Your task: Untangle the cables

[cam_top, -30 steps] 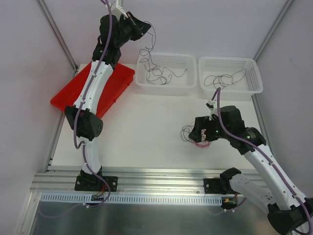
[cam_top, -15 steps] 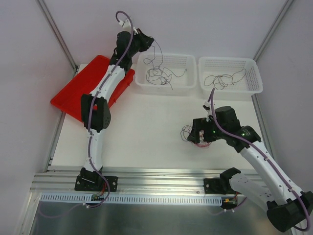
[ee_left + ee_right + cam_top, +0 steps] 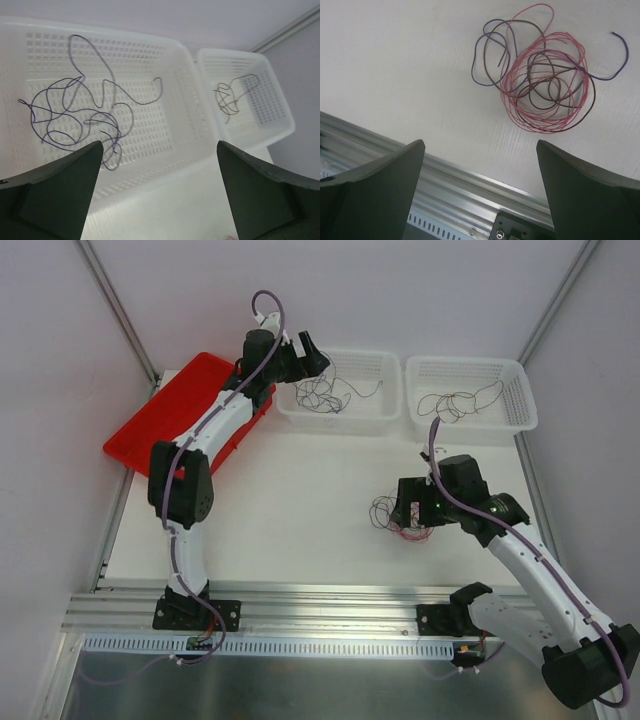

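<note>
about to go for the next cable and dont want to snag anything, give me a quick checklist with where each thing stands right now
1. Left hand empty, fingers spread wide: ok.
2. Purple cable lying inside the left basket: ok.
3. Dark cable lying inside the right basket: ok.
4. Right hand open above the tangle, not touching it: ok.
5. Tangle on the table, apart from the aluminium rail: ok.
6. Tangle separated: not ok. Pink, purple and dark strands are looped together, and I cannot tell which strand lies on top.
</note>
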{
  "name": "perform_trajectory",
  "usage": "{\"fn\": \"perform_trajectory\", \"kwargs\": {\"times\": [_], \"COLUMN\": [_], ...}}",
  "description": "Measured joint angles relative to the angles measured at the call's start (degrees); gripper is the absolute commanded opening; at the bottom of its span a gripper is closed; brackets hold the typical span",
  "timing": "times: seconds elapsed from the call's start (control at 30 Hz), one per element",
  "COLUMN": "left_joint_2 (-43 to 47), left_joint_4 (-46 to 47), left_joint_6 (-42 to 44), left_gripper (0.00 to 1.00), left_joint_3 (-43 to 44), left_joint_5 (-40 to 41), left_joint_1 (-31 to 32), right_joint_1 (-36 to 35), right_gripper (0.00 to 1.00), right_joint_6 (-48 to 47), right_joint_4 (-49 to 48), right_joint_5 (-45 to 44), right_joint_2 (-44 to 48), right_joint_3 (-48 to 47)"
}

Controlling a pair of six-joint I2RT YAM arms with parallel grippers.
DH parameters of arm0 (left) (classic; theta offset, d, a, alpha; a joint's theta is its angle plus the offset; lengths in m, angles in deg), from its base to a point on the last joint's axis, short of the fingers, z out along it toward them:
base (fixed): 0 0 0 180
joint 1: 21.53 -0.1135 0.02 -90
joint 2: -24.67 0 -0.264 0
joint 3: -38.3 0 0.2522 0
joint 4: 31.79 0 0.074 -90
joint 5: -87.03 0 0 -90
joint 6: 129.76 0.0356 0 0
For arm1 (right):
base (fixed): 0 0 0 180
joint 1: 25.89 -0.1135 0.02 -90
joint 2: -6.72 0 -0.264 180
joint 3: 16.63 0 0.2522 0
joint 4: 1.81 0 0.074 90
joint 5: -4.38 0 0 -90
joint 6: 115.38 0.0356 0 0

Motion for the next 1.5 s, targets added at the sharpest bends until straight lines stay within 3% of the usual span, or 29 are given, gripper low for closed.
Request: {"fn": "perform_trajectory", "kwargs": {"times": [0.4, 0.6, 0.8, 1.13, 1.5], "left_joint_2": [43.4, 54.9, 64.0, 65.9, 49.4], "left_joint_4": [-6.2, -13.8, -18.8, -19.6, -19.8], "left_joint_6": [0.7, -2.1, -7.4, -10.9, -11.3], "left_gripper": [0.99, 0.99, 0.97, 0.95, 0.85], "left_joint_3": [-32.4, -51.3, -63.9, -67.7, -60.2], "left_joint_5": [0.8, 1.0, 1.1, 2.1, 3.6], "left_joint_1": [9.9, 12.1, 13.4, 14.7, 21.5], "right_joint_1": [5.1, 5.4, 3.0, -14.5, -12.9], "right_gripper": [0.86, 0.80, 0.73, 0.66, 0.51], "right_joint_6": [6.6, 8.9, 11.3, 14.6, 11.6], "right_joint_4": [-3.6, -9.0, -14.7, -17.6, -10.5], "right_joint_5": [-6.5, -6.5, -3.4, 0.9, -12.0], "right_joint_2": [-10.0, -18.4, -28.1, -34.8, -22.1], "right_joint_3": [3.6, 6.0, 7.2, -0.7, -3.6]}}
